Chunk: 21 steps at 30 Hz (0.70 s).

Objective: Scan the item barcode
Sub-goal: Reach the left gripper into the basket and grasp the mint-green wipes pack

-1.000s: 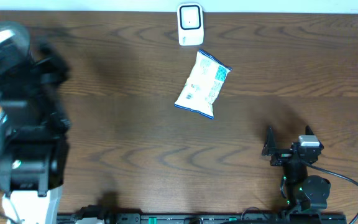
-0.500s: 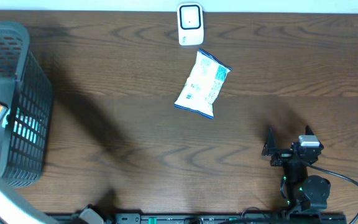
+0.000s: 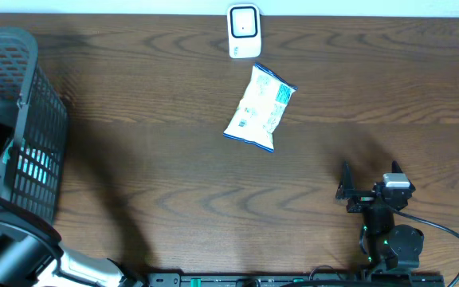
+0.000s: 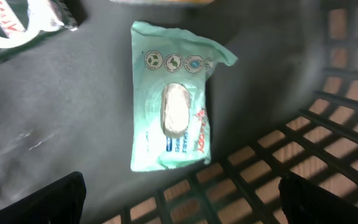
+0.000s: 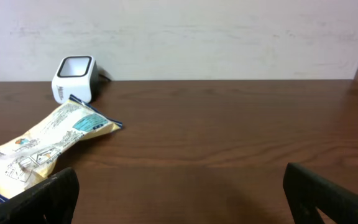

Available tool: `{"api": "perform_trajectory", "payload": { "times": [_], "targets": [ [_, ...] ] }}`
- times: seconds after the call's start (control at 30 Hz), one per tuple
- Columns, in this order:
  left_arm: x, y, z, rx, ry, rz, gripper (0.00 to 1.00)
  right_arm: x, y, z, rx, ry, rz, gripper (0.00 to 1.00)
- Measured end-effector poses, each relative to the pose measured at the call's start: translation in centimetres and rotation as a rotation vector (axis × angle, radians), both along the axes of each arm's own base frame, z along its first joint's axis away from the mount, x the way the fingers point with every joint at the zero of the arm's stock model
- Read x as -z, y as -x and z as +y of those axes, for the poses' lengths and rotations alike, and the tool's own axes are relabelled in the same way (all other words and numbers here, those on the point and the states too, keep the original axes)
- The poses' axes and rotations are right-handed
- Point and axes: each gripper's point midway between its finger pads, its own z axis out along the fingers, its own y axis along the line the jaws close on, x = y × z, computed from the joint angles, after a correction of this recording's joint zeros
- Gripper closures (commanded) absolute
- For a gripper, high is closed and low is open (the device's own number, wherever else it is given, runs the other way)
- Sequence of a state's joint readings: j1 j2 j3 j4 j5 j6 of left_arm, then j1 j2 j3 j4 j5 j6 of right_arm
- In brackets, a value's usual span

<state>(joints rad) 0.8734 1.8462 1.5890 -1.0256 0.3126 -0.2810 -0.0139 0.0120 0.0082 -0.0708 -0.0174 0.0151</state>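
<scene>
In the left wrist view a mint-green pack of wipes lies flat on the dark floor of the black mesh basket. My left gripper hovers just above it. It is open, with its dark fingertips at the lower corners and nothing between them. A white and blue snack bag lies on the table just in front of the white barcode scanner. My right gripper rests open near the front right. It faces the snack bag and the scanner.
A dark packet with red lettering lies in the basket beside the wipes. The basket's mesh wall rises on the right of the left wrist view. The left arm fills the near-left corner. A wall runs behind the scanner.
The left arm has swung from over the basket, where it was blurred, down to the near-left corner. The snack bag, scanner and right arm have not moved.
</scene>
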Motion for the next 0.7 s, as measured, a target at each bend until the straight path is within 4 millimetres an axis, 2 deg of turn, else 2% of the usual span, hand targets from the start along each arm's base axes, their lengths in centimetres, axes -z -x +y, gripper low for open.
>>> {"api": "perform_trajectory", "payload": {
  "times": [0.3,0.43,0.7],
  "targets": [
    [4.2,-1.0,-0.3,0.03,0.032,0.06,0.02,0.0,0.0,0.0,0.0,0.0,0.0,0.01],
    [4.7,-2.2,-0.3,0.065,-0.021,0.076,0.11,0.0,0.0,0.0,0.0,0.0,0.001,0.01],
    [6.0,-1.4,0.6,0.081,-0.144,0.226,0.14,0.0,0.0,0.0,0.0,0.0,0.001,0.01]
  ]
}}
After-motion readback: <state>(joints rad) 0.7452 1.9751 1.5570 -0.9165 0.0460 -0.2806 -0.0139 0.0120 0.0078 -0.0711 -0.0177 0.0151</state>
